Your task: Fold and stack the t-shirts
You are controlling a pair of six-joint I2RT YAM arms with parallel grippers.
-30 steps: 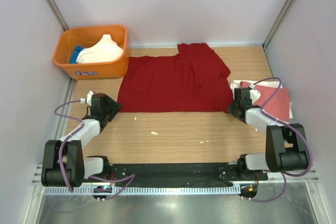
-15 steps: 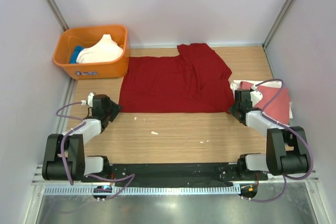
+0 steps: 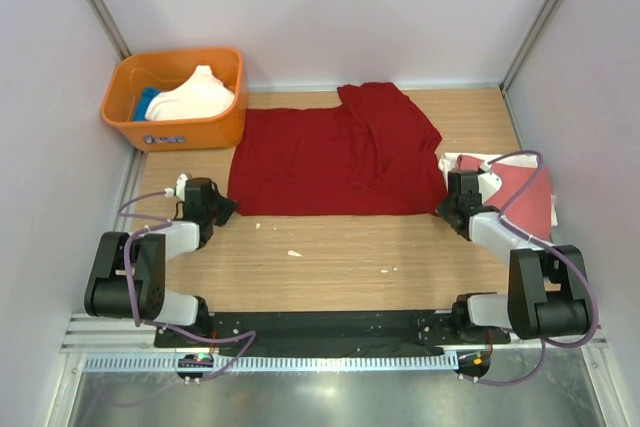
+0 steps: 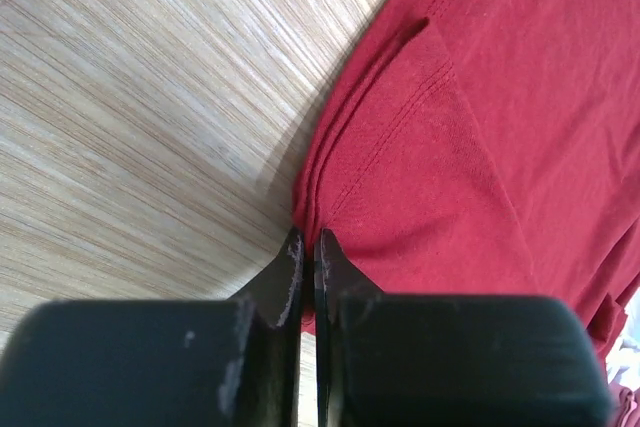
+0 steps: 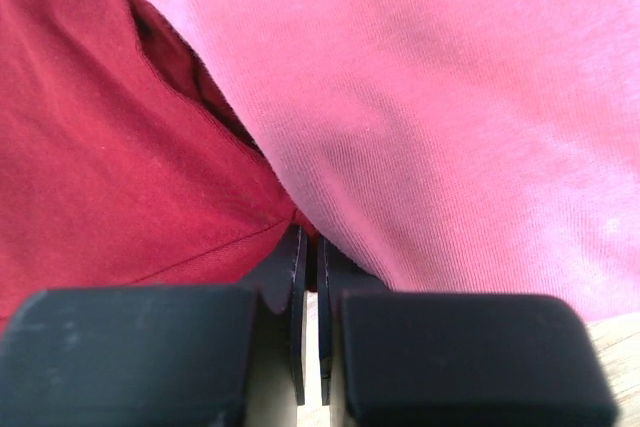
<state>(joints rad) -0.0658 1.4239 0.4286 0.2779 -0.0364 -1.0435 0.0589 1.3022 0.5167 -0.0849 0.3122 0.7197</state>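
Obs: dark red t-shirt (image 3: pixel 335 162) spread on desk (image 3: pixel 340 257); left end effector (image 4: pixel 305 243) and right end effector (image 5: pixel 305 243) each clamped on a near corner.

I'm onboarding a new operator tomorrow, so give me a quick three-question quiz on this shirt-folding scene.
1. True or false: the orange tub is empty.
2. The left end effector is shut on which part of the dark red t-shirt? A) near left corner B) collar C) far sleeve
3. What colour is the folded shirt beside the right end effector?
Key: 1 false, cloth lies in it; 2 A; 3 salmon-pink.
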